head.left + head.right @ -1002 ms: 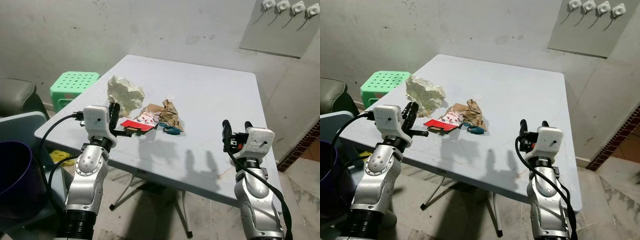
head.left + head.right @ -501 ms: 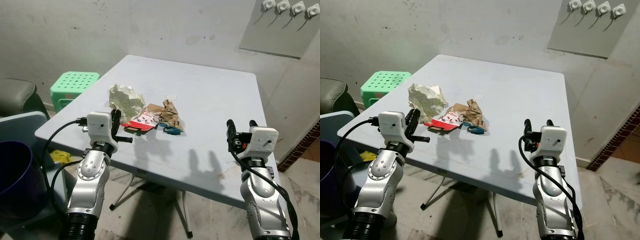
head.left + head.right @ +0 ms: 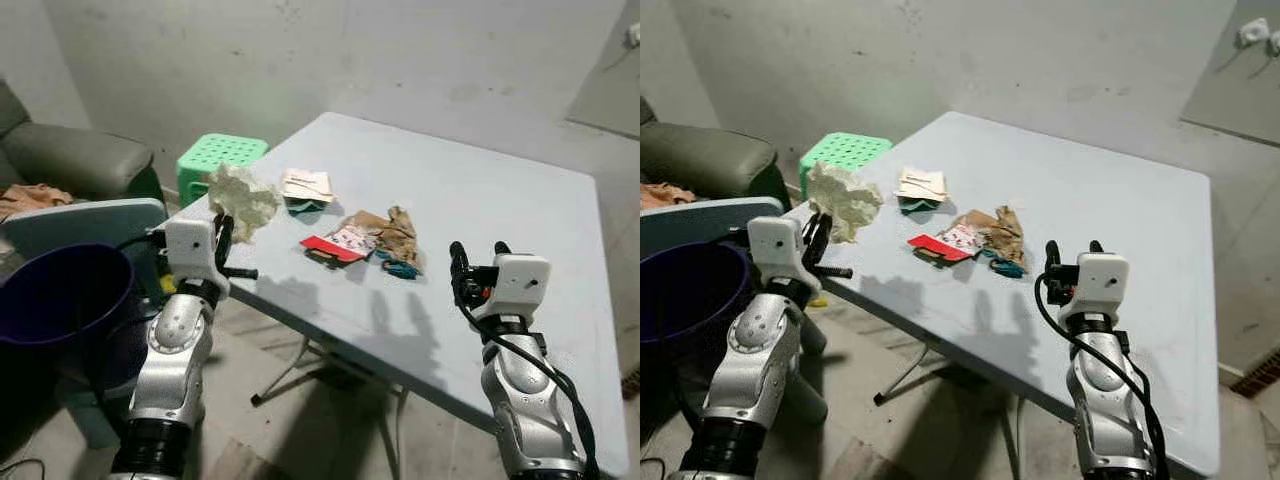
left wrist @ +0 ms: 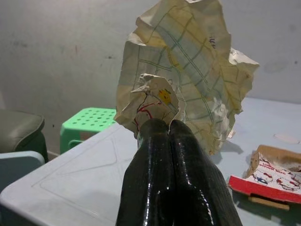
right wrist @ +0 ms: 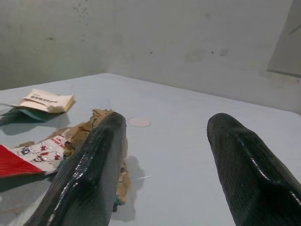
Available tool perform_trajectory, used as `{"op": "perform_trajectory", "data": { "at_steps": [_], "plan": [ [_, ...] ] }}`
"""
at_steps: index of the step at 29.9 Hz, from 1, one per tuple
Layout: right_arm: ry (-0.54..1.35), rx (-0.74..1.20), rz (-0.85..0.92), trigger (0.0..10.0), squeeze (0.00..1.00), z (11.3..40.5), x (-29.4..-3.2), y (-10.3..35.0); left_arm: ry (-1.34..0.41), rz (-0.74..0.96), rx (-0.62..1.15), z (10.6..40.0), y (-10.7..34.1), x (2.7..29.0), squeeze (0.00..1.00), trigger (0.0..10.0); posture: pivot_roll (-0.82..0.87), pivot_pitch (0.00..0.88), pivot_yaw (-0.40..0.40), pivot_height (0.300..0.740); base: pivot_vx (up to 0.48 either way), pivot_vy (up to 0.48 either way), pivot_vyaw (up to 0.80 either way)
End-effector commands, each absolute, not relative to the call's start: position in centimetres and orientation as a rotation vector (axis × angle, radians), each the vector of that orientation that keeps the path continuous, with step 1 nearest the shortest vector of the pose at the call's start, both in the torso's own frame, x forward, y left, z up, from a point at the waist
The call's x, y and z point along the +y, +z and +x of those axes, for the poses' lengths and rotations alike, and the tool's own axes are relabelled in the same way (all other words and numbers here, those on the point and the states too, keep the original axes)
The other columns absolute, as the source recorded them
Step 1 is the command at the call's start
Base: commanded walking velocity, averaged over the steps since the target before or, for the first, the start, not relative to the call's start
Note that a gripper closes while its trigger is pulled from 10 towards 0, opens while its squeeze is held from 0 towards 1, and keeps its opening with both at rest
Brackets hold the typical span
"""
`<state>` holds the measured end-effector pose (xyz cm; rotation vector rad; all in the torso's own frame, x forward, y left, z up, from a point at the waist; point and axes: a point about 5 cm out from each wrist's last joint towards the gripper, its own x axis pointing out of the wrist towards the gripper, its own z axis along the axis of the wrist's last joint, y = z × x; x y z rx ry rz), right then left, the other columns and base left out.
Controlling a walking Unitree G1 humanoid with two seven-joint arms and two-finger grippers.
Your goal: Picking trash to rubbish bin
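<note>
While a pale blue square table (image 3: 500, 200) stands before a stained grey wall, a crumpled sheet of cream paper (image 4: 188, 66), printed with green lines, is pinched between the closed black fingers (image 4: 174, 174) of the left gripper (image 3: 222, 232). It is held raised just off the table's near left corner, with the paper (image 3: 240, 195) standing up above the fingers. A dark purple rubbish bin (image 3: 60, 300) is seen low at the robot's left, beside the left arm, with a light blue panel (image 3: 85, 220) behind its rim. Beyond that, a grey-green armchair (image 3: 70, 165) and a green plastic stool (image 3: 222, 155) with a perforated top are placed near the wall.

On the table more trash is left lying: a small cream card packet (image 3: 307, 185) on top of a teal scrap, and, near the middle, a red and white printed wrapper (image 3: 335, 243) touching crumpled brown paper (image 3: 390, 230), with another teal scrap (image 3: 400, 268) at its near edge.

Over the table's near right part the right gripper (image 3: 478, 262) is held up with its two fingers (image 5: 94, 169) spread wide apart, and nothing is gripped between them.
</note>
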<state>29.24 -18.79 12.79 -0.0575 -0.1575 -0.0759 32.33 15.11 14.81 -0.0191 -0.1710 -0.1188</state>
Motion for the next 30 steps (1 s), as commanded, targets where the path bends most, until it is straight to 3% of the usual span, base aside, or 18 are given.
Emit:
{"op": "perform_trajectory", "data": {
  "at_steps": [1, 9, 30],
  "plan": [
    [-0.089, -0.155, -0.059, 10.0, 0.0, 29.35, -19.24, 12.92, -0.126, -0.027, -0.178, 32.53, 15.13, 14.85, 0.0, 10.0, 0.01, 0.0, -0.027, 0.74, 0.0, 0.0, 0.8],
    [-0.086, -0.157, -0.064, 10.0, 0.0, 29.5, -19.37, 13.06, -0.125, -0.052, -0.161, 32.78, 15.14, 14.68, 0.0, 10.0, 0.01, 0.0, -0.034, 0.74, 0.0, 0.0, 0.8],
    [-0.083, -0.146, -0.048, 10.0, 0.0, 29.38, -19.19, 12.98, -0.102, -0.043, -0.145, 32.82, 15.1, 14.99, 0.0, 10.0, 0.01, 0.0, -0.04, 0.74, 0.0, 0.307, 0.8]
  ]
}}
